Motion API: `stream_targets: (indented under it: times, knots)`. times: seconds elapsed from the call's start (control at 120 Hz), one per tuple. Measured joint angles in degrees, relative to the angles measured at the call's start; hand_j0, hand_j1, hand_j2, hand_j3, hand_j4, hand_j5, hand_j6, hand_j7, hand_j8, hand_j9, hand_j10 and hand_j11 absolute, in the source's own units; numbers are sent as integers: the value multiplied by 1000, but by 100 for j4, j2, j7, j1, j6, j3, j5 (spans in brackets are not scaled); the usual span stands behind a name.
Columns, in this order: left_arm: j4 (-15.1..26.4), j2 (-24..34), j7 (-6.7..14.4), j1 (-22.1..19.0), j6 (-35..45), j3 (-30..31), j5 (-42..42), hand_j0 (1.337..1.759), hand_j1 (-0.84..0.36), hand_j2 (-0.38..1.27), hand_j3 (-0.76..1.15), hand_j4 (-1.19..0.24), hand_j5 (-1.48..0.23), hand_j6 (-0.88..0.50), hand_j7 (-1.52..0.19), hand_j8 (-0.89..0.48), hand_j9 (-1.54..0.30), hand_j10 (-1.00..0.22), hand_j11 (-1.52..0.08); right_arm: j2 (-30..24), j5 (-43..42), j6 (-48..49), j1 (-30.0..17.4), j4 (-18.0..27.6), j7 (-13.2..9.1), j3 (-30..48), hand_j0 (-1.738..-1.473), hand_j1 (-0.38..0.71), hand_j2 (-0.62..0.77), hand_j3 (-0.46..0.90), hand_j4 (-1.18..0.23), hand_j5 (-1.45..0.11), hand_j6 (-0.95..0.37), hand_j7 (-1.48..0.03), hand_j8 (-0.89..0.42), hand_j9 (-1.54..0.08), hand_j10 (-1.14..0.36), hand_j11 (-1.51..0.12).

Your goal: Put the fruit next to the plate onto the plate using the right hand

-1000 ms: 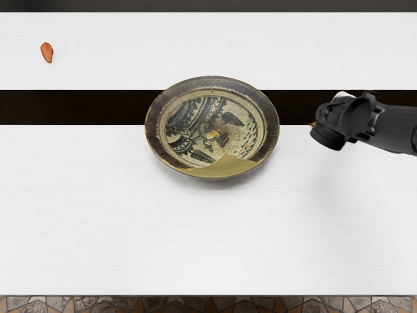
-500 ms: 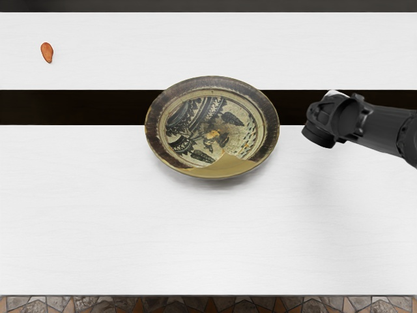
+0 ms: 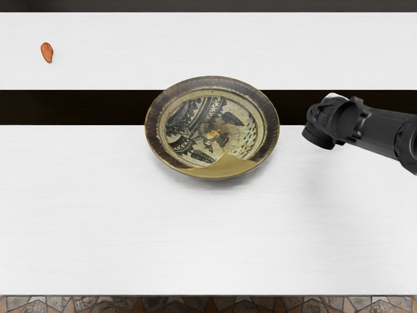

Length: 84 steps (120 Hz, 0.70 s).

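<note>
The right hand (image 3: 328,122) hovers just right of the plate (image 3: 152,121), its grip impossible to tell, and the fruit may lie hidden beneath it (the only orange piece (image 3: 47,52) visible sits far left), so a blind grasp could miss.

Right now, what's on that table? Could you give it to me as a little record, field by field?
table: white, dark band across the back
plate: patterned, dark rim, centre of table
right hand: black, just right of the plate, apart from its rim
item in hand: cannot tell
small orange-brown object: far back left, well away from the plate
left arm: out of view
</note>
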State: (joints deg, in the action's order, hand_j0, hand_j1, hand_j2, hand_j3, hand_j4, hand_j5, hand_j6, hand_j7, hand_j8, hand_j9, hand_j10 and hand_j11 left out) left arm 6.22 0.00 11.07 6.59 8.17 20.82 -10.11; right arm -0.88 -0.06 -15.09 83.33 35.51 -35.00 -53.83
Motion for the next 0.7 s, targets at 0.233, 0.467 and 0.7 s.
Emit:
stream_targets:
  times: [0.233,0.467,0.7]
  knots:
    - [1,0,0,9,0,1,0,1658,349,0,0,-1,0,-1,0,-1,0,0,0,0,-2,69,-64,-86,0,-4,-1658,-3,-56,0,-292,-377,-294,-376,-293,-377,-292,-377]
    - [2,0,0,18,0,1,0,1658,349,0,0,-1,0,-1,0,-1,0,0,0,0,-2,76,-69,-95,0,-4,-1658,28,-61,0,-318,-410,-319,-410,-318,-410,-317,-410]
    - [1,0,0,18,0,1,0,1658,349,0,0,-1,0,-1,0,-1,0,0,0,0,-28,57,-106,-101,0,-17,-1658,50,-65,0,-337,-435,-338,-434,-337,-435,-336,-434]
